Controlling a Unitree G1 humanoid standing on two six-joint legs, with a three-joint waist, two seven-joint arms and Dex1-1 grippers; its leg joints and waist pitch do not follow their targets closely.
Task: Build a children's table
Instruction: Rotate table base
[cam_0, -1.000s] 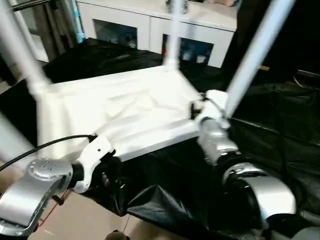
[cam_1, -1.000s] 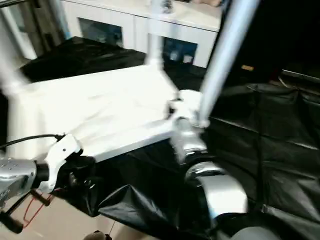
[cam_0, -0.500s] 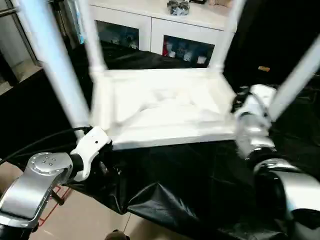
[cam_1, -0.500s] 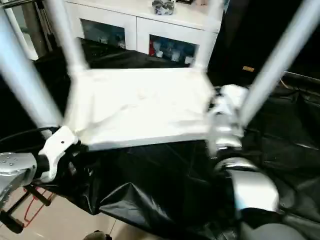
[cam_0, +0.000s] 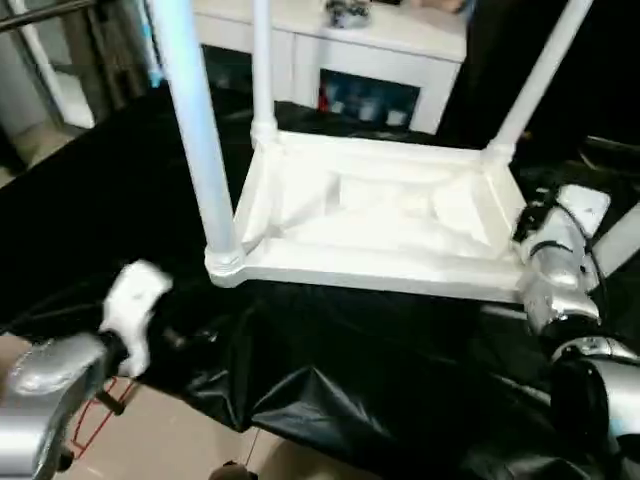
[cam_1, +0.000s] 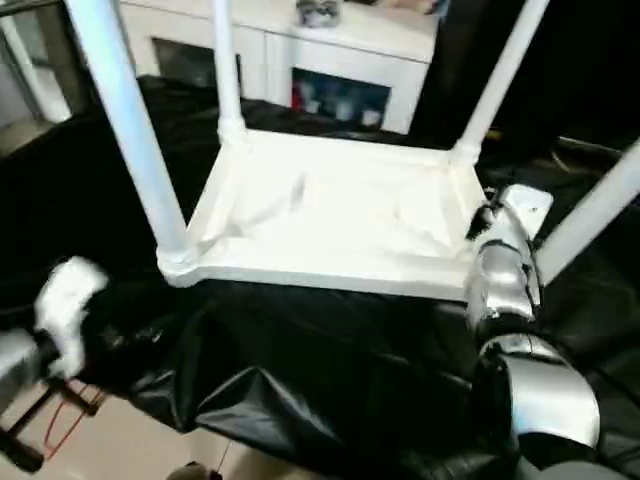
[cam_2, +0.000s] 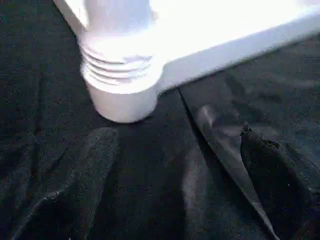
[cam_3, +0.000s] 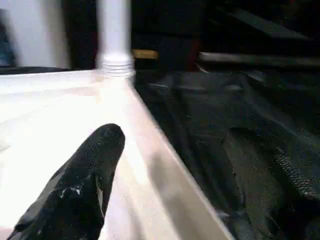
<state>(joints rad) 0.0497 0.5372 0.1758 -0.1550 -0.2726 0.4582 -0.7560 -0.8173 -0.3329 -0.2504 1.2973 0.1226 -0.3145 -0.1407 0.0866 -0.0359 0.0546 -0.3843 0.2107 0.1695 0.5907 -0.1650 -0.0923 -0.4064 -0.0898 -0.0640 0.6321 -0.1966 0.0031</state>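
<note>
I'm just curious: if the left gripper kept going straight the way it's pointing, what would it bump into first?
Probably the table's near corner socket, where a leg is screwed in. It sits straight ahead in the left wrist view, above the black sheet, though depth is hard to judge.

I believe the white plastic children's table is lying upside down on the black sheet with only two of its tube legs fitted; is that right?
Not quite. The white plastic children's table does lie upside down on the black sheet, but more than two legs are fitted: the right eye view shows four white tube legs rising from its corners, near left, far left, far right and near right.
</note>
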